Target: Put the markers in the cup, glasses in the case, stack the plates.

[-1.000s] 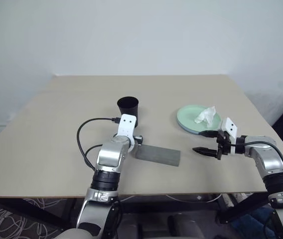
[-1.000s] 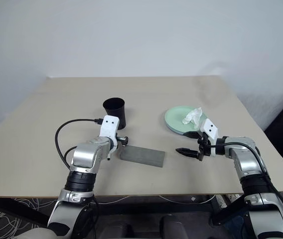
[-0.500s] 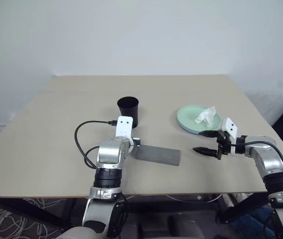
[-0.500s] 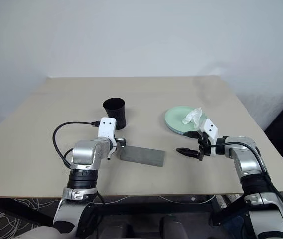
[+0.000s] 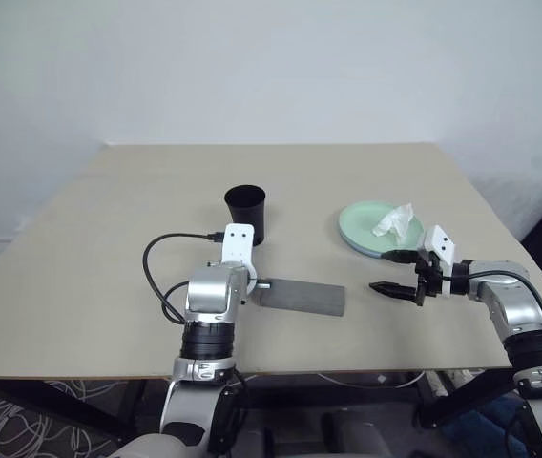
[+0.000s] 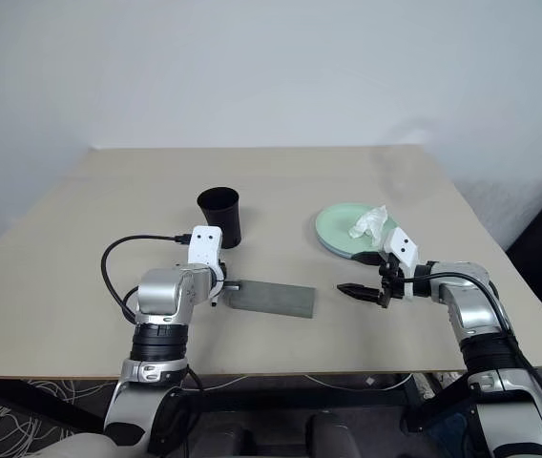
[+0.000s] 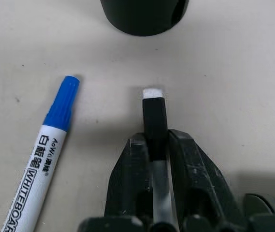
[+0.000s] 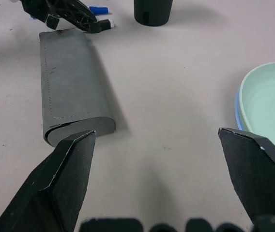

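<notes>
tissue (image 5: 392, 219) on stacked plates (image 5: 359, 234), case (image 5: 300, 296) shut, cup (image 5: 245, 212) upright

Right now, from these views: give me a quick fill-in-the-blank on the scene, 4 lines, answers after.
1. The left gripper is shut on a marker with a ____ cap.
2. The marker lying free on the table has a ____ cap.
3. The crumpled tissue lies on the ____ plate.
4. The case lies between the two grippers, and the right gripper is ____.

Missing words: black; blue; mint green; open
</notes>
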Controlling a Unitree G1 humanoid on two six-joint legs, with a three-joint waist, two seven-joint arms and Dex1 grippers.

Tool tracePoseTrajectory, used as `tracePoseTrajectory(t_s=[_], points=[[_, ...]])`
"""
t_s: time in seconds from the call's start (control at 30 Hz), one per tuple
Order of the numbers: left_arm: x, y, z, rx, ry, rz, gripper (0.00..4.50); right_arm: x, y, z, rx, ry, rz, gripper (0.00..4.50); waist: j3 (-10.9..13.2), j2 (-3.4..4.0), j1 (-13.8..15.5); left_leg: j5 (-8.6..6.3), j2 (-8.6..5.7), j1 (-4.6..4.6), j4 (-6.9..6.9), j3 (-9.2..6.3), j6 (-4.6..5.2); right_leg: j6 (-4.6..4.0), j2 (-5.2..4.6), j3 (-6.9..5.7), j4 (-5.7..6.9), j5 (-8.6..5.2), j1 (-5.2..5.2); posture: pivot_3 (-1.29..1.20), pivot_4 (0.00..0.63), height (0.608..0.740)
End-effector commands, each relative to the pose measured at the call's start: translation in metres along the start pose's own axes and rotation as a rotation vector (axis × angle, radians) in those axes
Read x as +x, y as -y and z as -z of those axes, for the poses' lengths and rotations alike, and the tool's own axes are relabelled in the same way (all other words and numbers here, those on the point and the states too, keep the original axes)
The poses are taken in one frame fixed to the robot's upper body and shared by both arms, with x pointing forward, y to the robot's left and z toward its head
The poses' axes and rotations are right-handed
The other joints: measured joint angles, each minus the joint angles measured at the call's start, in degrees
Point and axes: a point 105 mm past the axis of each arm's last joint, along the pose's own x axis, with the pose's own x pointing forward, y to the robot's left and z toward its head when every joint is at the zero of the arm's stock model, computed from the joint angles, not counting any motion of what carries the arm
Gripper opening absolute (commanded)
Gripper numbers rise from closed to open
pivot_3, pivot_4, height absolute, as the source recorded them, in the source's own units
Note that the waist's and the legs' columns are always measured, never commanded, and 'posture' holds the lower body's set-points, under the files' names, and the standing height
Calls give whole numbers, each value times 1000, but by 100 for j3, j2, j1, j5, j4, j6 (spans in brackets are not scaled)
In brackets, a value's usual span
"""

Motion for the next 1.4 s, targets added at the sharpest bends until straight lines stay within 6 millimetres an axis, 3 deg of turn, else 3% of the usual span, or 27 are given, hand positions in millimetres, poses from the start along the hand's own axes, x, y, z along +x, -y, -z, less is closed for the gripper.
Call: tracePoseTrajectory(t_s=[0.03,0.17,0.3,0.6,0.73,0.9,1.07,1.4], points=[[-4,1,-13,11,58,5,109,-4,7,-16,-58,27,17,4391,0,0,0,0,0,0,0,0,0,0,0,0,0,0,0,0,0,740],[-5,2,-20,39,103,15,109,-3,7,-17,-61,29,17,4391,0,0,-1,0,0,0,-1,-1,0,0,0,-1,1,0,-1,0,0,740],[-15,18,-35,83,222,154,109,-3,7,-17,-63,29,16,4391,0,0,-1,0,0,-1,-2,0,0,0,0,-1,0,0,-2,0,0,740],[-55,54,-72,396,586,495,109,-1,8,-19,-69,29,17,4391,0,1,-1,0,0,-3,-1,5,0,-1,0,5,0,-1,-5,0,0,740],[-71,43,-105,415,836,476,109,-1,10,-21,-74,31,21,4391,0,2,2,0,1,-2,0,9,0,-1,-1,8,0,-1,-6,0,0,740],[-83,17,-140,387,1150,331,109,0,11,-22,-79,33,21,4391,0,1,16,1,1,-2,3,10,2,-2,-1,10,0,0,-3,0,0,740],[-67,-11,-158,358,1254,139,109,1,11,-24,-83,34,18,4391,-1,1,25,1,-1,-5,6,13,3,-1,-1,13,-1,0,-1,0,0,740],[-35,-10,-160,344,1208,154,109,0,6,-30,-77,54,1,4391,-1,-1,24,0,-3,-11,6,13,1,4,-2,12,-3,3,-3,0,0,740]])
